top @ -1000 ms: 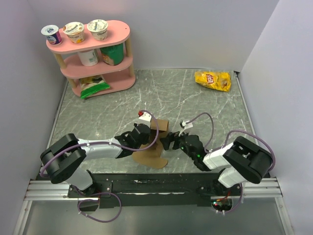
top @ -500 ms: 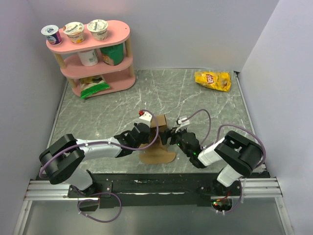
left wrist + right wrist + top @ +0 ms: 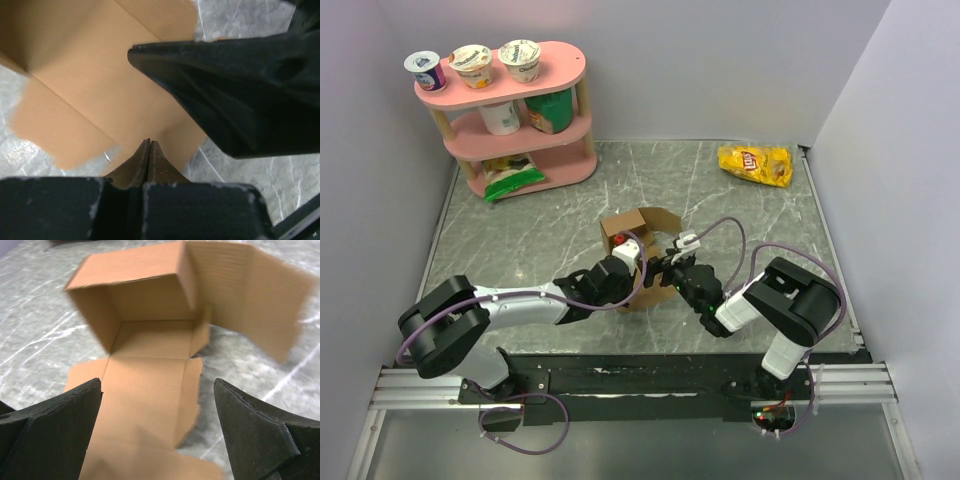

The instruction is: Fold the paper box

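Observation:
The paper box (image 3: pixel 642 226) is plain brown cardboard, partly erected in the middle of the table, with back and side walls raised and flaps lying flat toward me. In the right wrist view the box (image 3: pixel 145 335) stands open-sided ahead, its floor panel running under my jaws. My right gripper (image 3: pixel 157 385) is open and empty, its fingers on either side of the flat panel; it also shows from above (image 3: pixel 663 272). My left gripper (image 3: pixel 150 142) is shut, tips over a flat flap (image 3: pixel 100 85); from above it (image 3: pixel 630 278) sits at the box's near left side.
A pink shelf (image 3: pixel 510 125) with yogurt cups and a green bag stands at the back left. A yellow chip bag (image 3: pixel 755 163) lies at the back right. The right gripper's black finger (image 3: pixel 235 80) crosses close in front of the left wrist camera.
The cardboard was already standing with walls raised and has shifted to the left, farther from me. Both grippers have moved slightly inward, the right one also forward and the left one slightly back toward me.

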